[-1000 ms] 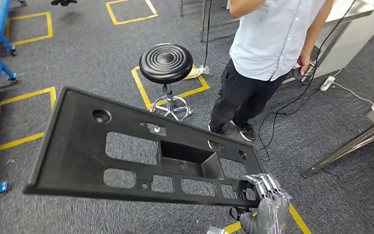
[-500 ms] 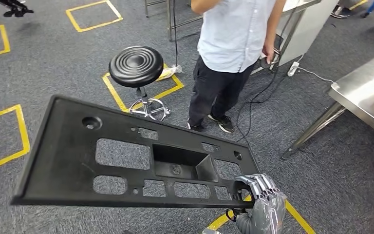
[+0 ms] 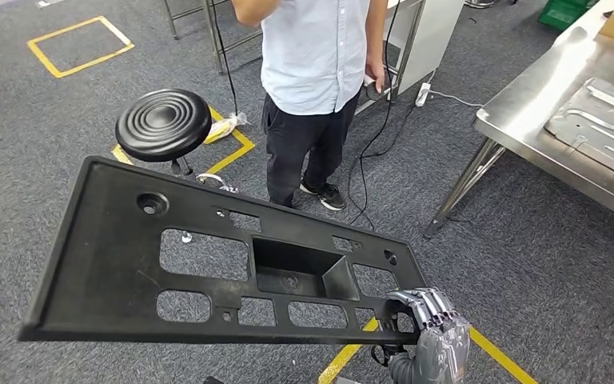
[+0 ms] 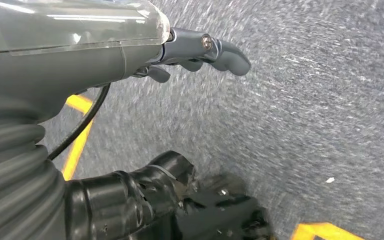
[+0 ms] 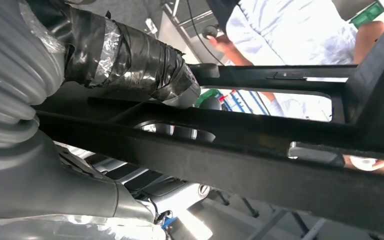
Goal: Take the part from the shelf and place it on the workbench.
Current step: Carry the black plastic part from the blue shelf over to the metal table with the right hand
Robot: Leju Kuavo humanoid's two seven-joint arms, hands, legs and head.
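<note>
Now right robot hand (image 3: 428, 324) grips part (image 3: 112, 256) corner, workbench (image 3: 528, 104) edge right.

I see a workshop floor: grey carpet (image 3: 528, 264) marked with yellow tape squares (image 3: 80, 44) at upper left, a steel counter (image 3: 528, 120) at right, a black stool (image 3: 163, 124), cables (image 3: 368, 160) trailing.

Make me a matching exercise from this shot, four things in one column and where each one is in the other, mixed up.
Things:
1. black part
2. black stool
3. metal sheet
4. person

Places:
A. lying on the steel workbench
B. standing beside the stool
C. held at one end by the right hand
D. on the carpet by a yellow floor marking

Pairs: 1-C, 2-D, 3-A, 4-B
</note>
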